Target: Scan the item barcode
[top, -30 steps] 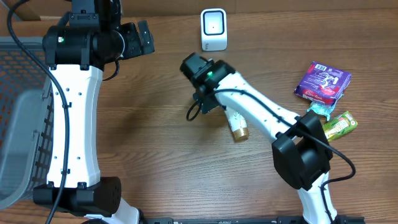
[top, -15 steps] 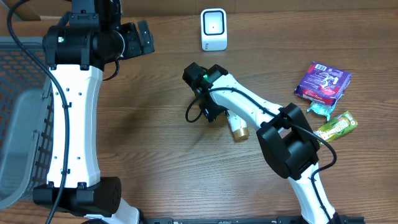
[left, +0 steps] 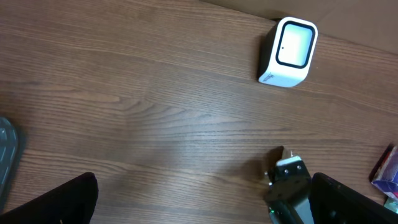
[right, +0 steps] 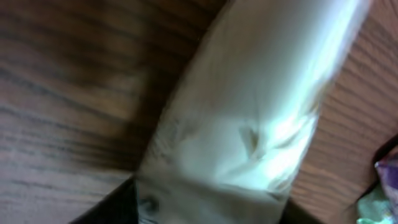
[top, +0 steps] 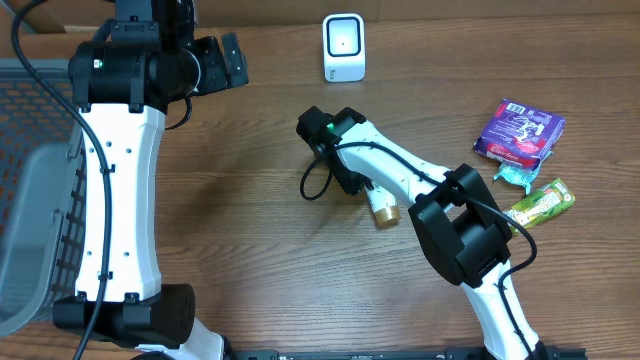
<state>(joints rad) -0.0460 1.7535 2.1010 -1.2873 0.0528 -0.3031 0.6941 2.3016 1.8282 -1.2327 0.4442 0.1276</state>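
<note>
A white tube with a gold cap (top: 381, 203) lies on the wooden table near the middle. My right gripper (top: 352, 180) is down over its white end. In the right wrist view the tube (right: 249, 112) fills the frame, blurred, and the dark fingers (right: 115, 205) press against both its sides, so my right gripper (right: 208, 202) is shut on it. No barcode shows. The white scanner (top: 344, 47) stands upright at the back of the table, also in the left wrist view as the scanner (left: 289, 51). My left gripper (left: 202, 199) hangs open high above the table, holding nothing.
A purple packet (top: 518, 132), a teal wrapper (top: 512, 175) and a green packet (top: 545, 200) lie at the right. A grey wire basket (top: 30, 200) stands at the left edge. The left arm's white link (top: 115, 200) rises over the table's left half.
My right gripper has shifted slightly right and down onto the tube's white end, and its jaws have closed in from wide open. The left arm has not moved.
</note>
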